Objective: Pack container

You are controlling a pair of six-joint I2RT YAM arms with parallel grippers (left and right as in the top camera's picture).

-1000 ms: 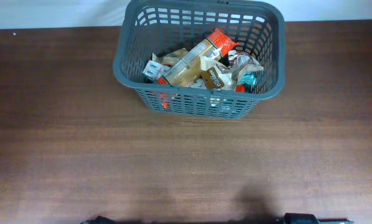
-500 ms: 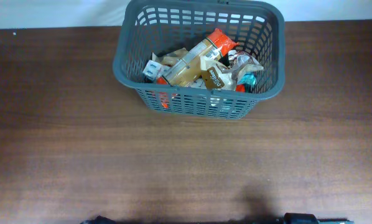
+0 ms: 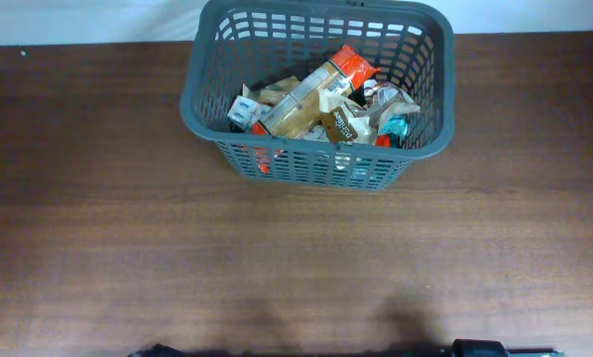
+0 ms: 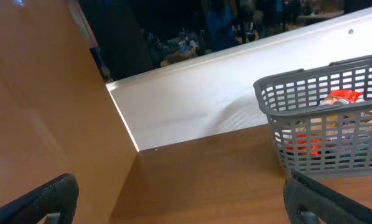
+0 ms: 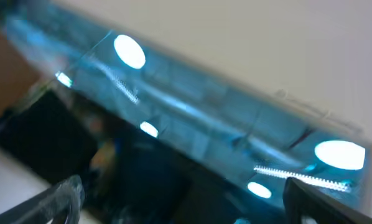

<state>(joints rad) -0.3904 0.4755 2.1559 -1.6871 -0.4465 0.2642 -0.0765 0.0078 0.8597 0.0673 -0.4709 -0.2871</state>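
The dark grey lattice container [image 3: 202, 84] stands at the back middle of the table, filled with several food packets [image 3: 321, 104], one with an orange-red top. It also shows at the right of the left wrist view [image 4: 270, 99]. My left gripper [image 4: 186, 199] is open and empty, high over the table, well left of the container. My right gripper [image 5: 186, 202] is open and empty, its camera pointing up at ceiling lights. Only the arm bases show at the overhead view's bottom edge.
A wooden panel [image 4: 43, 106] rises to the left of the left gripper. A white wall [image 4: 192, 99] runs behind the table's far edge. Bare brown table [image 3: 296, 268] spreads in front of the container.
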